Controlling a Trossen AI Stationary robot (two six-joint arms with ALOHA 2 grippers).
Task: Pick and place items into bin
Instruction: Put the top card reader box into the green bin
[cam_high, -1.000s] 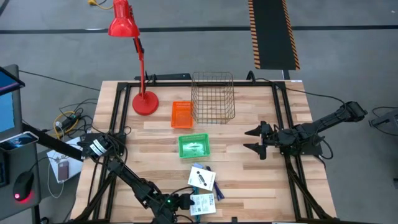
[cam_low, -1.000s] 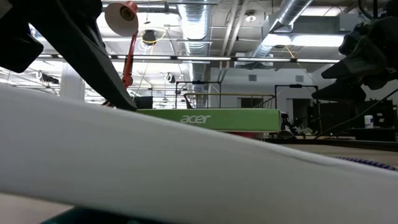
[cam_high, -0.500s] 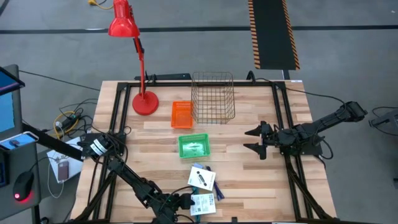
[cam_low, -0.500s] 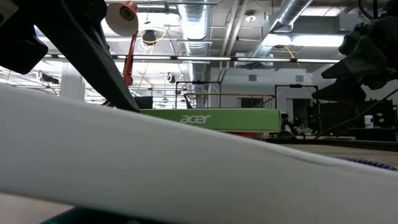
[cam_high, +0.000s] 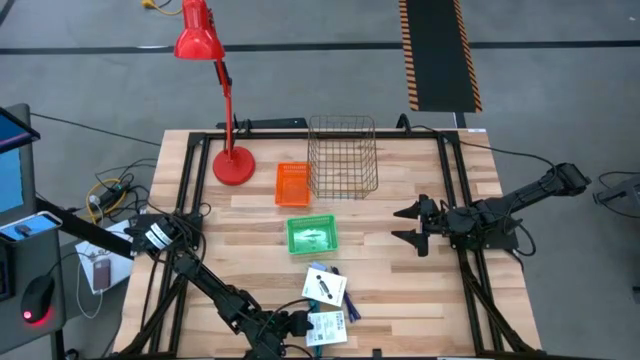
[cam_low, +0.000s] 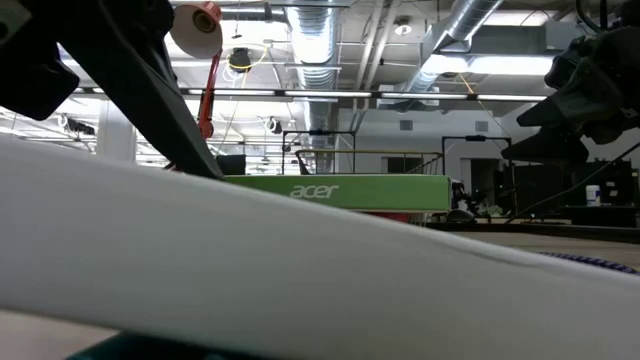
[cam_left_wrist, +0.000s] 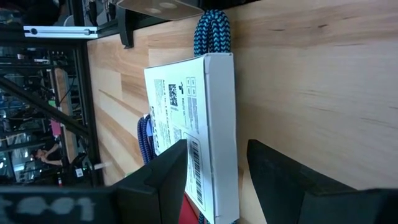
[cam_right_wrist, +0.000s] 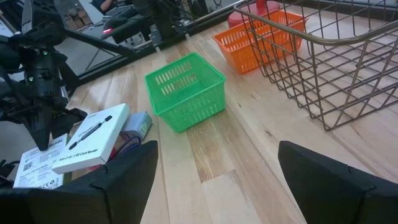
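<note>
2 white card packs lie near the table's front edge: 1 with a pen picture (cam_high: 325, 286), 1 labelled (cam_high: 327, 328). Left gripper (cam_left_wrist: 211, 168) has its jaws around the labelled pack. Right gripper (cam_high: 408, 227), jaws wide, holds nothing, well apart. 3 baskets: green (cam_high: 312, 236), orange (cam_high: 292, 185), wire (cam_high: 343, 156).

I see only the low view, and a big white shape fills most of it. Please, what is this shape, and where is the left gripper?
Observer: It is a white card pack lying at the table's near edge; the left gripper is right at it.
Operator: Is the pack between its fingers?
Observer: Yes, in the left wrist view one finger stands on each side of the pack.
Operator: And the right gripper?
Observer: The right gripper waits open over the right side of the table, away from the green basket.
</note>
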